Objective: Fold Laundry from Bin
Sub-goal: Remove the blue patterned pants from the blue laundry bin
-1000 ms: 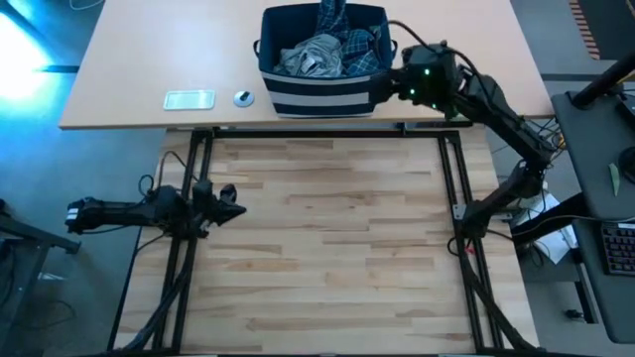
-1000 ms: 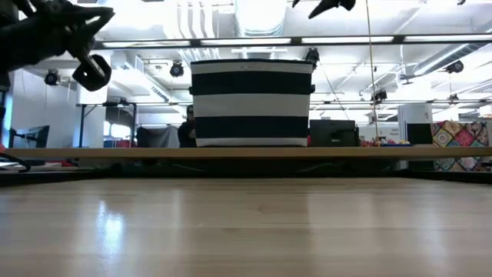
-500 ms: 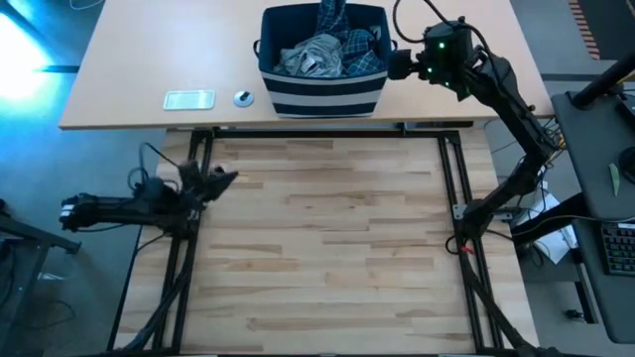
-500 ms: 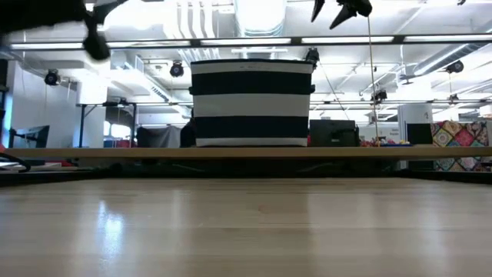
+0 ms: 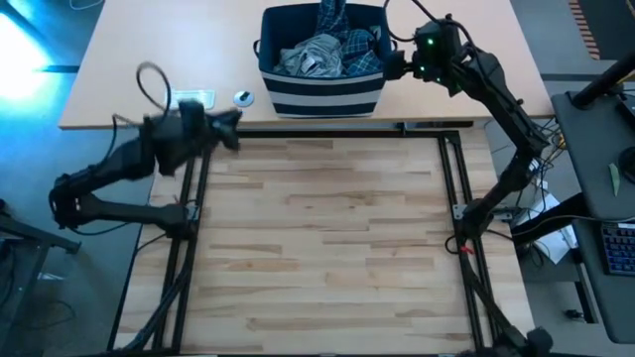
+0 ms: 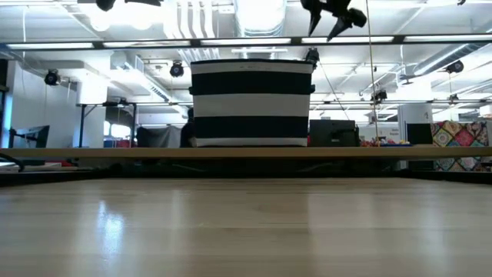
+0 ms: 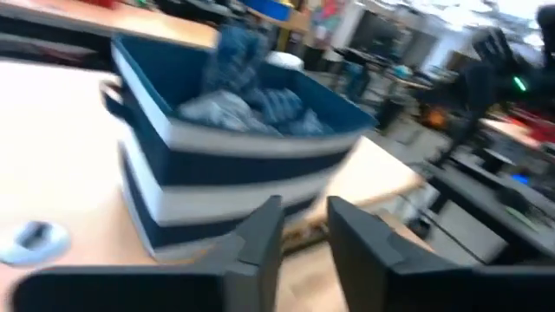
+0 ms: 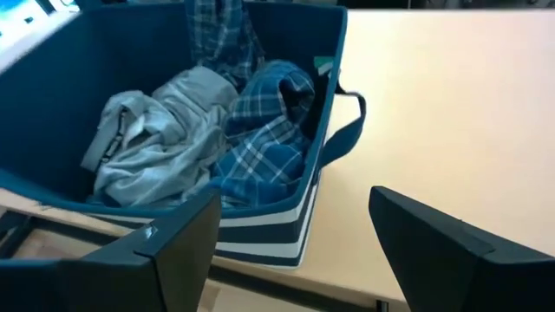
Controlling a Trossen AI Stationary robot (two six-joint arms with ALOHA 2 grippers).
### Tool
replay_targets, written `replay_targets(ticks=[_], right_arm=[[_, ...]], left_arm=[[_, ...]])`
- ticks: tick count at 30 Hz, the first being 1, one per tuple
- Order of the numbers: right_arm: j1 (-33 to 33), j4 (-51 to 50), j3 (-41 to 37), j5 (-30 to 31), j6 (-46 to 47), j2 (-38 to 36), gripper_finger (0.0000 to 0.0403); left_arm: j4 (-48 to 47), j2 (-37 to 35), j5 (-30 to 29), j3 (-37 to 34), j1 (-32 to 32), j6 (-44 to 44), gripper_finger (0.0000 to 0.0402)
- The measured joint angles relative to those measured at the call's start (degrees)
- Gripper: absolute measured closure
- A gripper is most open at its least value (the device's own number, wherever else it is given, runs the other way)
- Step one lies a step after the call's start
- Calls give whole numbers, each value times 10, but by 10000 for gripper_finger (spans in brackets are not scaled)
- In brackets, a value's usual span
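Observation:
The navy bin with pale stripes stands on the pale far desk. In it lies the laundry: a grey garment and blue plaid pieces, one of which rises above the far rim. My right gripper hovers wide open just off the bin's right wall, above the rim, and in its own wrist view it looks down into the bin. My left gripper is raised over the wooden table's far left corner. It points at the bin with a narrow gap between its fingers.
A flat clear rectangular thing and a small round thing lie on the pale desk left of the bin. The bin's side handle sticks out toward my right gripper. The wooden table lies in front.
My left gripper has risen from low at the wooden table's left edge and swung toward the far edge and the bin, tipping up to point nearly level. My right gripper has moved toward the far edge along the bin's right side.

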Motion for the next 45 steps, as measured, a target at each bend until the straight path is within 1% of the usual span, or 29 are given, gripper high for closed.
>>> replay_targets(ticks=[1, 6, 8, 10, 13, 19, 23, 26, 30, 33, 35, 37, 40, 41, 42, 45], right_arm=[[-7, 0, 0, -8, -1, 4, 107], [-40, 4, 0, -9, -9, 25, 86], [-54, 10, 0, -24, -11, 31, 79], [-68, 28, -1, -47, -12, 35, 76], [-82, 59, -1, -72, -2, 40, 74], [-91, 86, 0, -99, 9, 58, 74], [-90, 87, 0, -100, 8, 70, 74], [-90, 89, 0, -100, 22, 78, 74], [-95, 96, 0, -101, 37, 94, 74], [-97, 97, 0, -114, 51, 113, 74], [-97, 97, 0, -114, 62, 126, 74], [-97, 96, 0, -115, 68, 135, 74], [-99, 95, 0, -115, 73, 140, 74], [-99, 95, 0, -115, 73, 140, 74], [-99, 95, 0, -114, 74, 140, 74], [-100, 89, 0, -116, 75, 140, 74]], left_arm=[[-15, 17, 4, 30, 20, 2, 284], [-81, 112, 20, 160, 118, 2, 195], [-98, 148, 33, 202, 150, 3, 164], [-101, 182, 49, 241, 178, 10, 140], [-111, 231, 81, 293, 216, 13, 120], [-124, 319, 128, 374, 286, 26, 120], [-126, 373, 184, 408, 329, 31, 123], [-125, 410, 215, 431, 355, 34, 124], [-127, 459, 235, 465, 385, 38, 124], [-135, 495, 271, 502, 405, 23, 124], [-159, 525, 307, 534, 416, 9, 126], [-196, 560, 330, 572, 425, 4, 129], [-253, 613, 331, 634, 432, 3, 134], [-247, 618, 333, 632, 433, 4, 136], [-236, 614, 337, 615, 436, -1, 138], [-240, 612, 351, 587, 441, -12, 146]])
